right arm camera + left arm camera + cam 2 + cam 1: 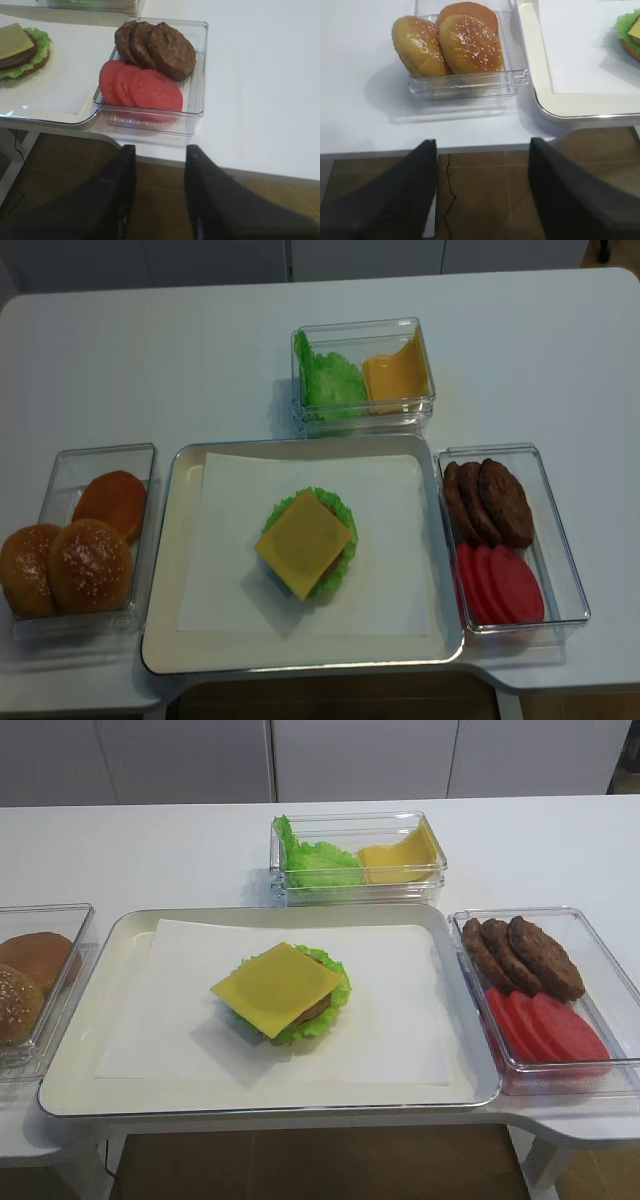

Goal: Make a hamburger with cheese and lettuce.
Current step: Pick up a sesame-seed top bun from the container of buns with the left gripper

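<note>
The hamburger (305, 545) sat near the centre of the tray (165, 570), on white paper (225, 540), unfinished: the lettuce (343, 512) frilled out round a brown patty (318, 1008), and the cheese (302, 543) lay on top with its corners overhanging. No top bun was on the stack.

Both grippers were back off the tabletop (150, 360) edge. The left gripper (482, 192) stood wide open and empty; the right gripper (160, 192) was parted, also empty.

Judged step: fetch a seeded bun (469, 44) from the clear box (60, 465) at 9 o'clock of the tray.

Recommendations for the left gripper:
- Take the nearest seeded bun across its width, with light pressure.
- Lift clear of the box wall before travelling.
- Lower it squarely over the cheese; a sideways push would likely slide the slice off.

The patties (155, 47) and tomato slices (142, 90) at 3 o'clock appeared not to be needed.
</note>
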Controlling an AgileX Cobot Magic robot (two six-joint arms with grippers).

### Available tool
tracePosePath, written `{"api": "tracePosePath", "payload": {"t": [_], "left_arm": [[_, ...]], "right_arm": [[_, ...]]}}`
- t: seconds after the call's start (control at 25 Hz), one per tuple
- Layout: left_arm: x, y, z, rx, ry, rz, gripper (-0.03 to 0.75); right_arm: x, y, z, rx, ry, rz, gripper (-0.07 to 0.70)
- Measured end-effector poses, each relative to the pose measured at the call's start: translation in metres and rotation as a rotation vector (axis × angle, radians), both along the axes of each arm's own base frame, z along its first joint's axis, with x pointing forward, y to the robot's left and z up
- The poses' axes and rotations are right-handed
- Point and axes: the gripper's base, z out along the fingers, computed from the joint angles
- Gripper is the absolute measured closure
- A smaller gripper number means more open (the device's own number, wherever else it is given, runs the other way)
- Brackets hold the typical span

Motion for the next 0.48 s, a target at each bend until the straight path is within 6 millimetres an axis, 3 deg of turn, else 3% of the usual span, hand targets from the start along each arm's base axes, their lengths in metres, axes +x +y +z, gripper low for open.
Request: {"api": "tracePosePath", "payload": {"t": [0.48], "left_arm": [[0.0, 0.0, 0.0, 0.0, 0.0, 0.0, 0.285]], "right_arm": [[0.0, 0.0, 0.0, 0.0, 0.0, 0.0, 0.391]]}}
